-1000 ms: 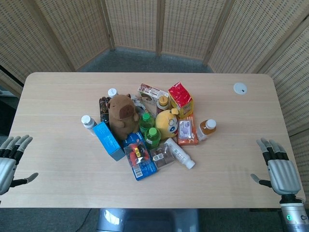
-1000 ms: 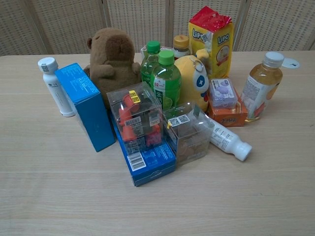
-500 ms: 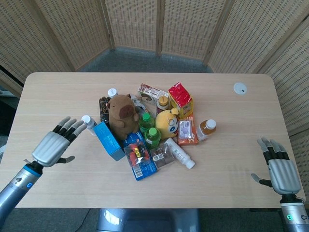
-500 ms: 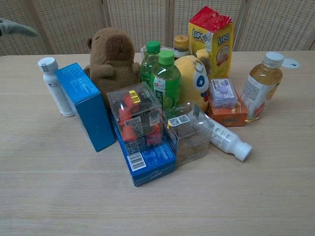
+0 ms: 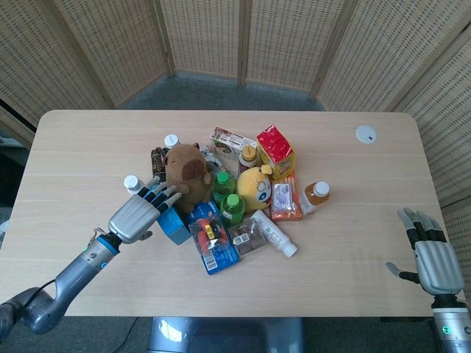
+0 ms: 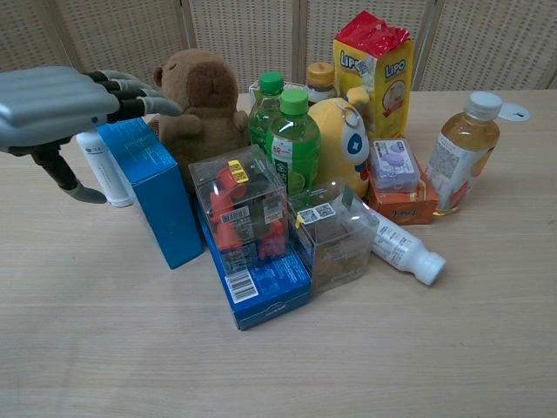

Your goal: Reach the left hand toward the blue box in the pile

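Blue box [image 6: 150, 187] is standing on edge at the left side of the pile, and that's the whole story for this reach. In the chest view its narrow top face is running from the near right corner back toward the far left, so the long axis is pointing diagonally away from the robot and slightly to its left. A white bottle [image 6: 97, 155] is standing just beside it on the outer side, and the clear case with red parts [image 6: 244, 209] is leaning near its inner side.

Left hand [image 5: 138, 213] is hovering right over the box's top. In the head view its fingers [image 5: 160, 195] are covering the far end of the box [image 5: 175, 225], with only the near end poking out underneath. Fingers are spread and extended, thumb hanging down on the outer side, nothing in the grasp. I can't tell for sure whether the fingers are touching the top edge or just floating above it.

Right hand [image 5: 434, 263] is sitting open way over at the far right table edge, well apart from everything, so the left is obviously the nearer one. My guess is what's left is mostly a downward move, plus lining the palm up with that diagonal.
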`<state>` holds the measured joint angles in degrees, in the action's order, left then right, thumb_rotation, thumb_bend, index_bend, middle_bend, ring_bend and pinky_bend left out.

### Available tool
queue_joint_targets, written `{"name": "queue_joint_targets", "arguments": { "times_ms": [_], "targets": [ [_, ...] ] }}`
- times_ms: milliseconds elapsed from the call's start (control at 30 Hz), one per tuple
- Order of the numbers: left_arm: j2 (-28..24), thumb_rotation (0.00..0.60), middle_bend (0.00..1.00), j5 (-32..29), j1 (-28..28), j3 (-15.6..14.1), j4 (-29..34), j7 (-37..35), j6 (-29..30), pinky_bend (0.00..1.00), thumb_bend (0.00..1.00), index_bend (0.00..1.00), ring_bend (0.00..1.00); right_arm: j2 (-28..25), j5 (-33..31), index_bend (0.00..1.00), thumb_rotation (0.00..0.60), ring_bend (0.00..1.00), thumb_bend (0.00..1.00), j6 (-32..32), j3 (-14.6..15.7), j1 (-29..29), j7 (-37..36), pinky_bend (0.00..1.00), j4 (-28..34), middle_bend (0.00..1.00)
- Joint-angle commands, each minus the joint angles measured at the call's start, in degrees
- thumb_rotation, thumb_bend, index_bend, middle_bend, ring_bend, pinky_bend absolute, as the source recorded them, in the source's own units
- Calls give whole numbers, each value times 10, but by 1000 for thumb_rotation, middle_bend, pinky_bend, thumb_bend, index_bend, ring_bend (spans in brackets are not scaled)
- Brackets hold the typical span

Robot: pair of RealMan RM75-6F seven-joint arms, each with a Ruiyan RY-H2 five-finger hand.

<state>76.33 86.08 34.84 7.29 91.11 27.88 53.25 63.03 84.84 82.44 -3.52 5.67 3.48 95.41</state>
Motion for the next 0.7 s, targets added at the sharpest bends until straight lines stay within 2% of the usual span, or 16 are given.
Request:
{"name": "queue_joint_targets", "arguments": {
  "times_ms": [33, 200, 233, 267, 300, 333, 367, 467, 533, 700],
  "targets": [
    [23, 600, 0, -18, 12, 0, -11, 16, -8, 0, 0, 0, 0, -1, 0, 0, 600, 0, 0, 1, -1, 0, -2, 0, 0, 0],
    [52, 600, 0, -5, 18, -13, -32, 28, 8, 0, 0, 8, 0, -2, -2, 0, 600, 0, 0, 1, -2, 0, -5, 0, 0, 0],
    [57, 600, 1, 0, 18, -15, -37, 28, 12, 0, 0, 42, 0, -2, -2, 0, 600, 0, 0, 1, -2, 0, -6, 0, 0, 0],
    [63, 600, 44, 10, 18, -19, -44, 27, 22, 0, 0, 108, 0, -3, -2, 0, 600, 0, 0, 2, -2, 0, -7, 0, 1, 0],
    [68, 600, 132, 18, 18, -21, -51, 25, 30, 12, 0, 188, 21, -3, -1, 0, 600, 0, 0, 2, -3, -1, -8, 0, 1, 0],
    [73, 600, 287, 26, 17, -24, -59, 21, 39, 74, 0, 303, 90, -4, -1, 0, 600, 0, 0, 3, -3, -1, -9, 0, 1, 0],
    [80, 600, 471, 38, 16, -28, -70, 15, 52, 173, 0, 429, 196, -4, -1, 0, 600, 0, 0, 4, -3, -1, -10, 0, 1, 0],
    [94, 600, 818, 62, 14, -36, -97, 3, 78, 480, 0, 758, 507, -5, -1, 0, 600, 0, 0, 4, -3, -1, -12, 0, 1, 0],
    [100, 600, 921, 70, 13, -40, -109, 0, 89, 575, 0, 861, 606, -5, -1, 0, 600, 0, 0, 3, -3, -1, -13, 0, 2, 0],
    [99, 600, 950, 67, 8, -41, -113, -10, 103, 606, 0, 886, 636, -5, -1, 0, 600, 0, 0, 2, -2, -1, -12, 0, 1, 0]
  ]
}}
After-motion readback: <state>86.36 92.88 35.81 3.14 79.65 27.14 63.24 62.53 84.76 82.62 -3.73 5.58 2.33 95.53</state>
